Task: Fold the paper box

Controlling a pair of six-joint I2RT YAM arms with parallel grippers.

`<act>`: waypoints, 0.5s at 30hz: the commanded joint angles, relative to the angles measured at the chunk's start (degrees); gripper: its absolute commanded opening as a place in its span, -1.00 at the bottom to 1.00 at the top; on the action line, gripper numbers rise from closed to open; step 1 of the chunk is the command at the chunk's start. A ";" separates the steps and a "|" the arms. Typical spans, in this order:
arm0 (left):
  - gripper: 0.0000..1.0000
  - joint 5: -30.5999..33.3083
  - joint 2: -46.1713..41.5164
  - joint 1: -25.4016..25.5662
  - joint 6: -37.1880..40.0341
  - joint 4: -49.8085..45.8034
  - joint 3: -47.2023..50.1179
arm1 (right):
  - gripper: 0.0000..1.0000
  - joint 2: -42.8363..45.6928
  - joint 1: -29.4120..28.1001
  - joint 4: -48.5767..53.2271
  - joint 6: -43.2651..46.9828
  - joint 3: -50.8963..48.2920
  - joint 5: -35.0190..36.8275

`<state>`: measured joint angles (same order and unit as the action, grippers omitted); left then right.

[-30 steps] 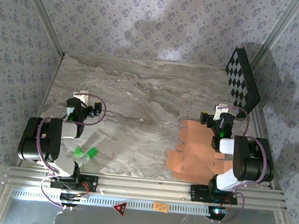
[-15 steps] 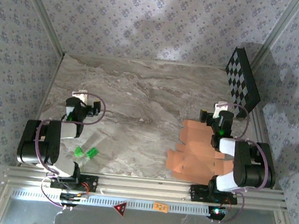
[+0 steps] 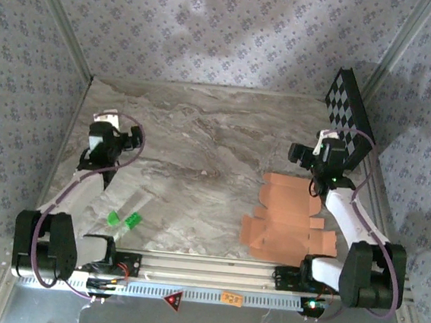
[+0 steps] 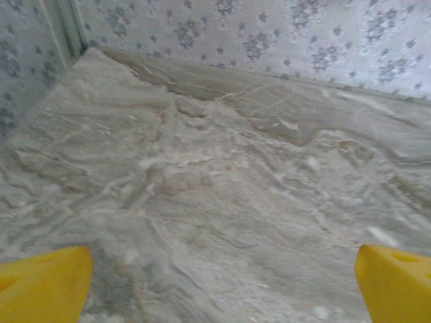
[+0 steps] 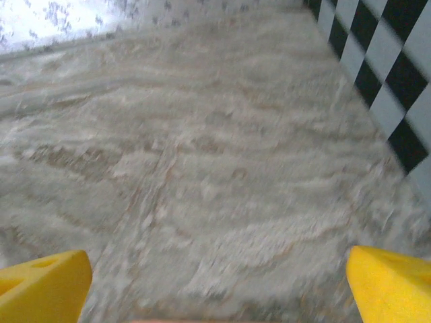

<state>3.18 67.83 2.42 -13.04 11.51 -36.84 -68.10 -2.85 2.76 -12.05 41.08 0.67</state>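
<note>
The paper box (image 3: pixel 290 218) lies flat and unfolded on the marble table (image 3: pixel 201 152), a salmon-orange sheet with creased panels and flaps at the near right. My right gripper (image 3: pixel 326 141) hovers just beyond its far edge, jaws wide open. In the right wrist view, the yellow fingertips (image 5: pixel 42 286) frame bare marble, and the right gripper (image 5: pixel 215 286) holds nothing. A thin orange sliver of the paper box (image 5: pixel 175 321) shows at the bottom edge. My left gripper (image 3: pixel 105 119) stands at the far left of the table. In its wrist view the left gripper (image 4: pixel 219 289) is open over bare marble.
A black-and-white checkerboard panel (image 3: pixel 349 117) leans on the right wall, close beside the right gripper, and also shows as the checkerboard panel (image 5: pixel 390 74) in the right wrist view. Two small green pieces (image 3: pixel 124 220) lie near the left arm's base. Patterned walls enclose the table.
Both arms have raised the grippers higher above the table. The right arm no longer covers the paper box's right side. Both grippers stayed open.
</note>
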 commanded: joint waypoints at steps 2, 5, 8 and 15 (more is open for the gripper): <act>1.00 -7.06 -1.71 2.49 -8.73 -15.45 -4.62 | 0.96 2.60 -1.57 20.14 -8.94 1.28 -6.69; 0.99 -10.97 -2.31 4.17 -13.93 -20.61 -5.75 | 0.94 4.63 -2.37 24.55 -11.70 0.28 -10.88; 0.98 -14.86 -2.95 4.93 -18.99 -25.60 -6.19 | 0.93 6.18 -3.44 27.25 -15.08 -1.69 -15.12; 0.97 -16.18 -3.60 14.31 -21.02 -27.44 -5.21 | 0.93 7.71 -6.89 34.22 -17.83 -2.85 -16.11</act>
<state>-10.83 64.75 13.67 -32.62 -12.58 -41.43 -61.41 -8.56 30.83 -27.18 38.52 -13.02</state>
